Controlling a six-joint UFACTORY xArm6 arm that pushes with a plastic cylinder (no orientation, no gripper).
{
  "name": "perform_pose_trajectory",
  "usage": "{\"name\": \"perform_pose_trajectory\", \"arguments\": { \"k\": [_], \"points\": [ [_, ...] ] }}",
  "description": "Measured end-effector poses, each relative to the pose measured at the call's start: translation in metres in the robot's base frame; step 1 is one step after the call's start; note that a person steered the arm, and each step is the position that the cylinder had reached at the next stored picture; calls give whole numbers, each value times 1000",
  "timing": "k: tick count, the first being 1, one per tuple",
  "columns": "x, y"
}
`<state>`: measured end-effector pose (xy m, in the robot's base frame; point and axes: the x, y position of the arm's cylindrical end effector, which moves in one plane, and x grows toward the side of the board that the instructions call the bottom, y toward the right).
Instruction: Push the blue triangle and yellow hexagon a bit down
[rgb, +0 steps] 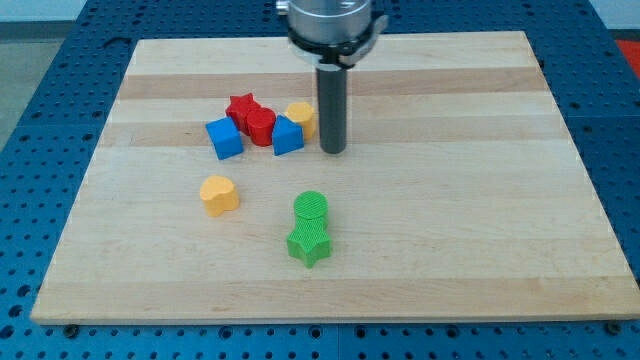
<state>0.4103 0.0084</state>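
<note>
A pale wooden board (420, 250) is seen filling most of the view, laid on a blue perforated table (40, 120), and my tip (333, 151) is planted on the board a little toward the view's top of its middle. The dark rod (332, 105) is seen rising straight from the tip to a grey mount (330, 25) at the view's top edge. No jaws are carried by this arm, so nothing is gripped; only the rod's lower end is set among the blocks. Well toward the view's bottom of the tip, slightly to its left, a green star (309, 243) is found touching a green cylinder (311, 208) that lies just above it. Farther to the tip's left and lower, a yellow heart (219, 194) is seen standing apart from the rest. The cluster is found at the tip's left: the blue triangle (288, 135) is placed just beside the tip, close but seemingly not touching, and the yellow hexagon (301, 118) is tucked behind it, just to the upper left of the tip and next to the rod. A red cylinder (261, 127) is pressed against the blue triangle's left, a red star (241, 108) sits behind that, and a blue cube (225, 138) lies farthest from the tip.
</note>
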Motion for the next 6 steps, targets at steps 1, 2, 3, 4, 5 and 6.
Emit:
{"name": "perform_pose_trajectory", "arguments": {
  "k": [1,2,3,4,5,6],
  "points": [
    [-49,29],
    [-103,27],
    [-118,-11],
    [-111,-44],
    [-101,-69],
    [-82,-74]
  ]
}}
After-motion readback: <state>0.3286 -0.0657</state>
